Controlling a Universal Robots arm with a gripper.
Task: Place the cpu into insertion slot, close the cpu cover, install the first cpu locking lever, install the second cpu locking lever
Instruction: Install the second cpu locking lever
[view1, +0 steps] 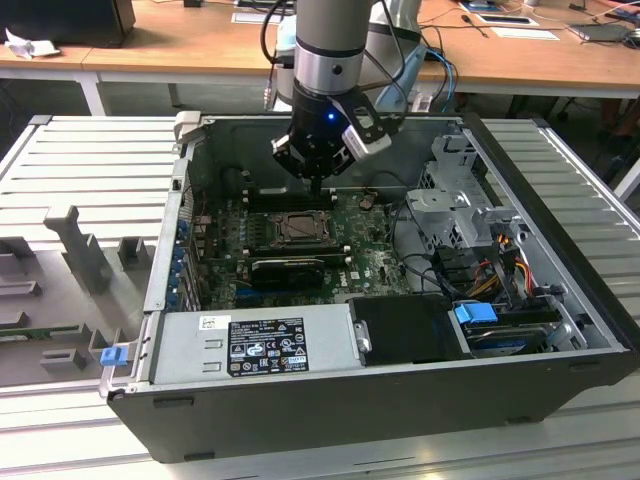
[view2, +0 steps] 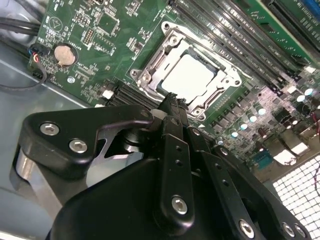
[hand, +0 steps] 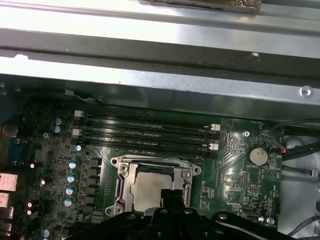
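The cpu (view2: 190, 77) lies silver face up in the insertion slot (view2: 150, 75) on the green motherboard, and it also appears in the first wrist view (hand: 147, 190). The cpu cover (hand: 155, 164) lies flat as a silvery frame around it. My gripper (view2: 170, 102) is shut with nothing between its fingers. Its tips hover above the socket's edge. In the exterior view the gripper (view1: 318, 188) hangs just above the far side of the socket (view1: 297, 228) inside the open computer case.
Long black memory slots (hand: 145, 132) run beside the socket, and a coin battery (hand: 256, 155) sits on the board. A ridged black heatsink (view1: 290, 268), the power supply (view1: 260, 340), a drive cage (view1: 455, 205) and cables (view1: 500, 270) crowd the case. The case walls (view1: 170, 230) enclose the working space.
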